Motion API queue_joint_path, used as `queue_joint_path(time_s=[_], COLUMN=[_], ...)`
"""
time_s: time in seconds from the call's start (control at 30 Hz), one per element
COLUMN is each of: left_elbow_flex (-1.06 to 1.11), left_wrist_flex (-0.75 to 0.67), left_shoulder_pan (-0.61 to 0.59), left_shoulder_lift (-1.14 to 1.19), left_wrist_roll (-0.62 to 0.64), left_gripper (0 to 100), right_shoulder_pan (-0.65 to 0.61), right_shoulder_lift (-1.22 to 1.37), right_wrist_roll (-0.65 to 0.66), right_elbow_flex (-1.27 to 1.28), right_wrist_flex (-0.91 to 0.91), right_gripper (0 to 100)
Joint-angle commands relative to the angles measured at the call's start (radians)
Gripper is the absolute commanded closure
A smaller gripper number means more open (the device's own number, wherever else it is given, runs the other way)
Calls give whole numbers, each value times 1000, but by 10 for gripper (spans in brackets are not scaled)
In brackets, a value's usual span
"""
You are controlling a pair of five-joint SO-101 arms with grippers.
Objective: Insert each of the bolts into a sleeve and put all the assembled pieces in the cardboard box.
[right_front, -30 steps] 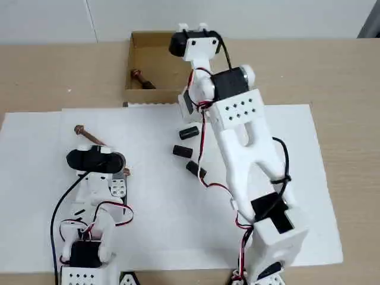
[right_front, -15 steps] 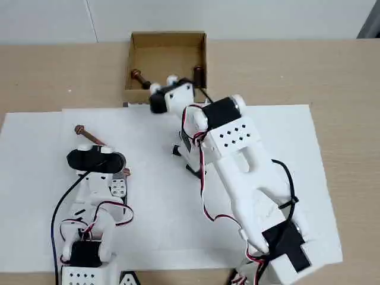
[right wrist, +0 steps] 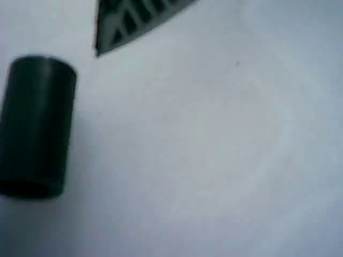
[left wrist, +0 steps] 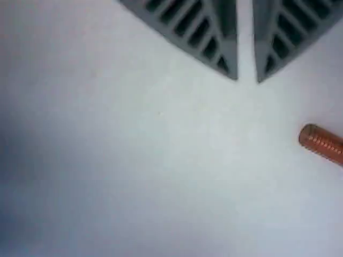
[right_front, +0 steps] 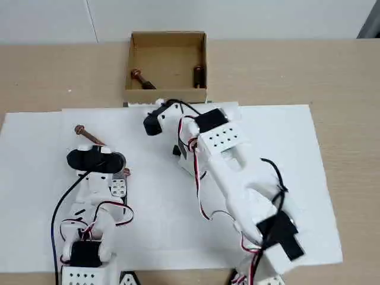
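Note:
Two bolt-and-sleeve pieces lie in the cardboard box point(right_front: 168, 39): one point(right_front: 141, 79) at its left, one point(right_front: 198, 76) by its right wall. A loose copper bolt point(right_front: 88, 134) rests on the white paper ahead of the left arm point(right_front: 95, 159). My left gripper point(left wrist: 246, 79) is shut just above the paper, with a bolt's threaded end point(left wrist: 321, 143) beside it. My right gripper point(right_front: 155, 122) hangs low over the paper in front of the box; one grey finger point(right wrist: 128, 21) shows, apart from a black sleeve point(right wrist: 37, 126) lying near it. Another sleeve point(right_front: 177, 151) peeks from under the right arm.
The white paper sheet point(right_front: 35, 178) covers most of the wooden table point(right_front: 344, 71). The right arm point(right_front: 237, 172) lies slantwise across the sheet's middle and hides what is below it. A bolt's end point(right_front: 126, 172) shows beside the left arm.
The right arm pulled back from over the box toward the paper and swung left. An assembled piece now lies by the box's right wall. The left arm stayed still.

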Motion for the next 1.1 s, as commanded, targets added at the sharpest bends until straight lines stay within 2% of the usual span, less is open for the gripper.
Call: queue_joint_path(time_s=[0.0,0.43,0.63,0.83,1.07], left_elbow_flex=[-4,-4,-4,-4,-4], left_wrist_flex=[6,6,6,6,6], left_shoulder_pan=[-5,-5,-5,-5,-3], left_shoulder_lift=[-6,-6,-6,-6,-6], left_wrist_roll=[-8,-8,-8,-8,-8], left_gripper=[993,993,993,993,993], right_shoulder_pan=[-4,-5,-7,-7,-4], right_shoulder_lift=[27,168,213,206,62], right_wrist_roll=[14,14,17,37,-18], right_elbow_flex=[-3,-3,-5,-5,-117], right_wrist_flex=[-45,-105,-145,-139,-4], right_gripper=[837,841,988,991,991])
